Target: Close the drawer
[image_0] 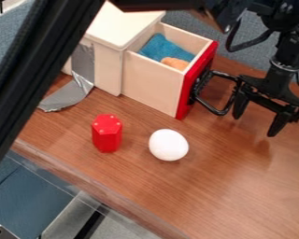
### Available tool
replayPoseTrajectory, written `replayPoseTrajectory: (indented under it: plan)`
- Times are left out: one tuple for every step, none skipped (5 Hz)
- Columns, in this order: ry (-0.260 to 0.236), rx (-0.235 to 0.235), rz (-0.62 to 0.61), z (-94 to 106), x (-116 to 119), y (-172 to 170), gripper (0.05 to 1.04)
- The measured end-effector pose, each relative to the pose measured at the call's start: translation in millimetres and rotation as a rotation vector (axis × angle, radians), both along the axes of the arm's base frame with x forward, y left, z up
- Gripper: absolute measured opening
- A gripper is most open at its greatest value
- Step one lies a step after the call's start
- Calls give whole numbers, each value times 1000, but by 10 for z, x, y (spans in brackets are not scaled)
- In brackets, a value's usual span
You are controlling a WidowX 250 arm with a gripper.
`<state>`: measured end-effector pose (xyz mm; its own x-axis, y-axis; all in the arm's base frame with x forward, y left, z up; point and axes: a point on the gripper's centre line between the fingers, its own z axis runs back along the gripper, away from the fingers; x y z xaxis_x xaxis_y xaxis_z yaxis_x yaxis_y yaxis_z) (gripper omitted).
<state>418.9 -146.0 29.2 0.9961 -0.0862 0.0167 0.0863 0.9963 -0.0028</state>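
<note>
Seems set for the closing push: with gripper (pixel 255 126) spread at three o'clock, press drawer (pixel 151 85) toward ten o'clock.

From where I'm standing, the drawer (pixel 149 84) juts rightward from the cabinet (pixel 105 63) on the table (pixel 239 186), a cloth (pixel 164 46) inside with another item (pixel 175 63) before it, the egg (pixel 168 144) in front, the block (pixel 107 134) left of that, and the gripper (pixel 256 125) over to the drawer's right.
</note>
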Motion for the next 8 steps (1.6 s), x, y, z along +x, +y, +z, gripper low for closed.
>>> replayPoseTrajectory:
  plan:
    - [-4, -1, -6, -25, 5, 6, 999]
    - [4, -3, 5, -18, 16, 81, 1000]
    - [9, -4, 9, -44, 20, 146, 1000]
    - [14, -10, 23, -62, 35, 235, 999]
    - [26, -1, 37, -98, 22, 318, 999]
    - [29, 5, 38, -120, 4, 337, 999]
    - [31, 8, 56, -119, 5, 430, 999]
    - [31, 7, 85, -123, 34, 566, 999]
